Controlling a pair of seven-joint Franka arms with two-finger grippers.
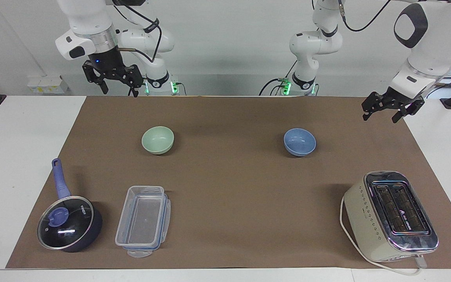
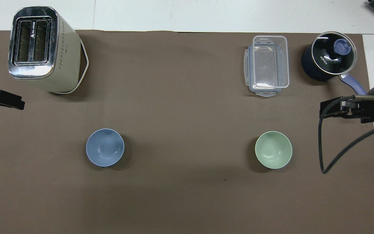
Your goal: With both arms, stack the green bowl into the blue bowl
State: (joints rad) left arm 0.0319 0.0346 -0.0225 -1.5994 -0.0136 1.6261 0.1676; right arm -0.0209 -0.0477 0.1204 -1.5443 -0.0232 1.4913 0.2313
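The green bowl stands upright on the brown mat toward the right arm's end. Level with it, toward the left arm's end, the blue bowl also stands upright, with nothing in it. My right gripper hangs open and holds nothing, raised over the mat's margin at its own end, well apart from the green bowl. The left gripper is open too, raised over the mat's side edge at its end, clear of the blue bowl.
Farther from the robots than the bowls are a cream toaster at the left arm's end, a clear plastic container, and a dark lidded pan with a blue handle at the right arm's end.
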